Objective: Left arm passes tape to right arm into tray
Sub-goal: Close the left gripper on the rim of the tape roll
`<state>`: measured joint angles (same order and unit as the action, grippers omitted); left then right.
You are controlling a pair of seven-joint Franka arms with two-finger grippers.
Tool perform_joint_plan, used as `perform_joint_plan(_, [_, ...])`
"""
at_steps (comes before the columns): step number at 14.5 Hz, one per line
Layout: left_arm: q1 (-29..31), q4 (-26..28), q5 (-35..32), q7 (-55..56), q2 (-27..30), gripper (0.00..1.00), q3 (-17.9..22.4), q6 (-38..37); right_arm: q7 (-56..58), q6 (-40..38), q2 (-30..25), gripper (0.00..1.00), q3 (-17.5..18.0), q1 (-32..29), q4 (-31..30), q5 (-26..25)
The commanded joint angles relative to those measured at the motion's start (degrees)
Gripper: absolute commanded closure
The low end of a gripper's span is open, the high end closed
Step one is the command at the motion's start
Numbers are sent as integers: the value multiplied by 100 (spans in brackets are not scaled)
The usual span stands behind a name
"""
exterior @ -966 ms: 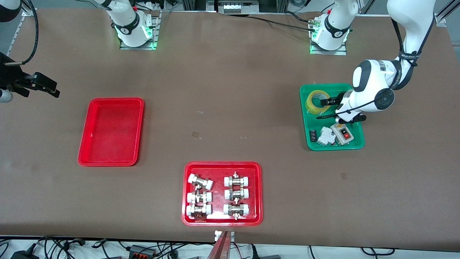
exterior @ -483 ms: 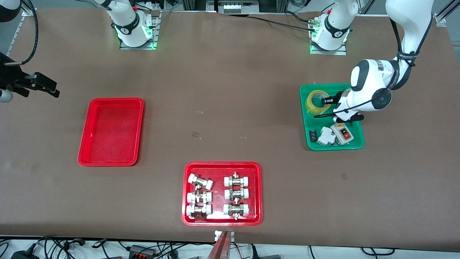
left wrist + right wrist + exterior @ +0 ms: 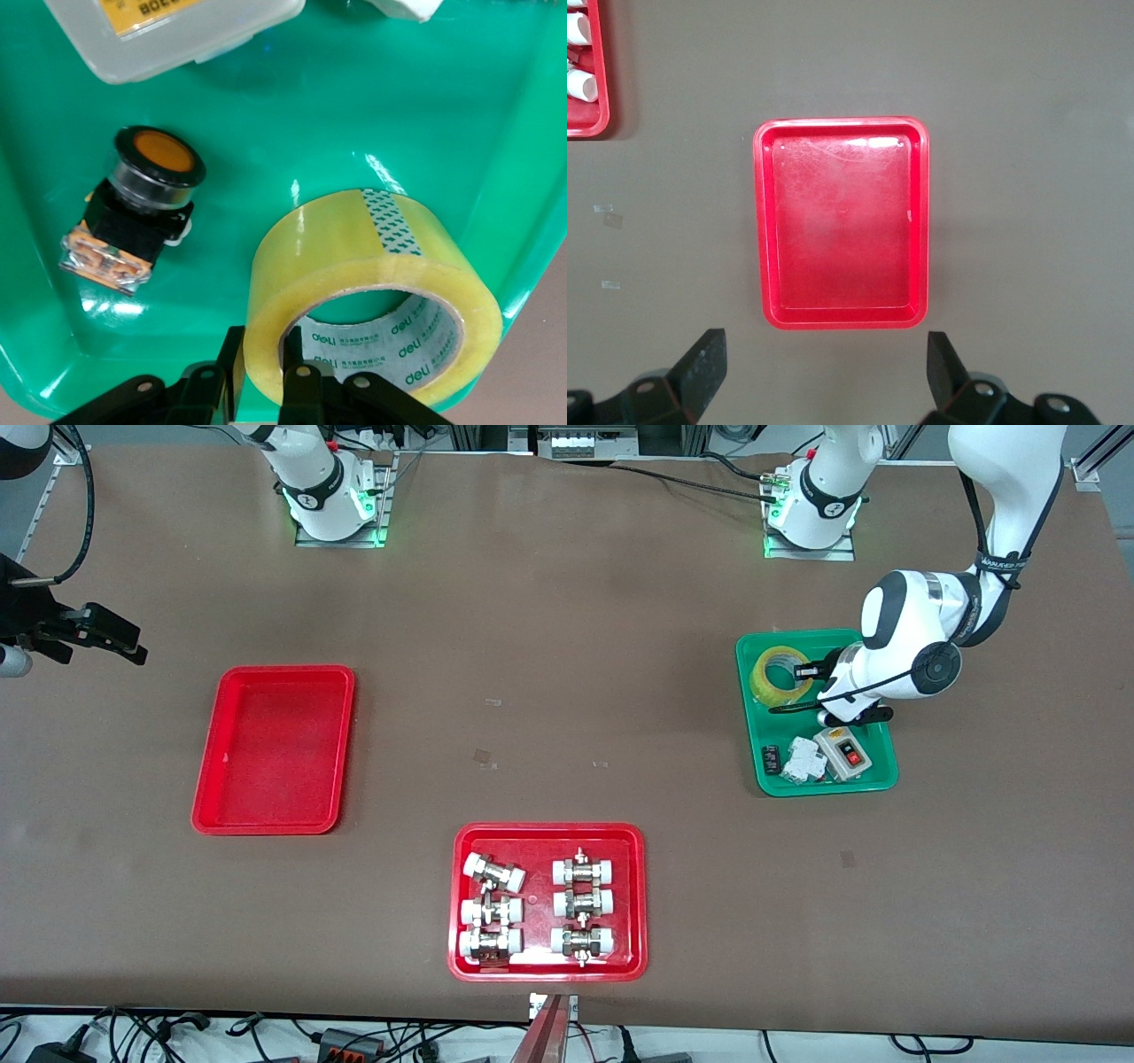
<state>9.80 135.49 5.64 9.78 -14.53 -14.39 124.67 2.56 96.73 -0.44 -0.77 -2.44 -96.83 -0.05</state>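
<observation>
**A:** How should the lift go? The left gripper (image 3: pixel 261 385) is clamped on the wall of the roll of translucent yellow packing tape (image 3: pixel 778 676), one finger inside the white core and one outside, and the roll sits in the green plastic tray (image 3: pixel 877 779), at the end farther from the front camera.

**B:** I'd raise it straight up until it clears the rim. The grip is on one edge only, so the roll may swing. It should also stay clear of the orange-capped push-button switch (image 3: pixel 142 208) lying beside it.

**A:** And the receiver?

**B:** The right gripper (image 3: pixel 824 367) waits with its jaws wide apart, over bare desk just beside the plain red rectangular plastic tray (image 3: pixel 232 682), which is empty.

**A:** What's the surface like?

**B:** A brown matte desk (image 3: pixel 567 646). There is wide bare space between the two trays for the pass. The red tray of white-capped metal fittings (image 3: pixel 461 965) lies nearer the front camera.
</observation>
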Motion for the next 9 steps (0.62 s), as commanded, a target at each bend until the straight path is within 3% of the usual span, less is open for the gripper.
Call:
perform_joint_plan(1, [22,30,78,-29,179,84,-46,-205,-1,-119,-36,0,33,-46,41,-30])
perform_joint_plan(4, [13,-495,78,-37,179,84,-37,-775,-1,-119,-44,0,33,-37,41,-39])
perform_joint_plan(9, [-109,-1883,78,-20,144,84,-64,-2058,-1,-154,-44,0,33,-28,41,-39])
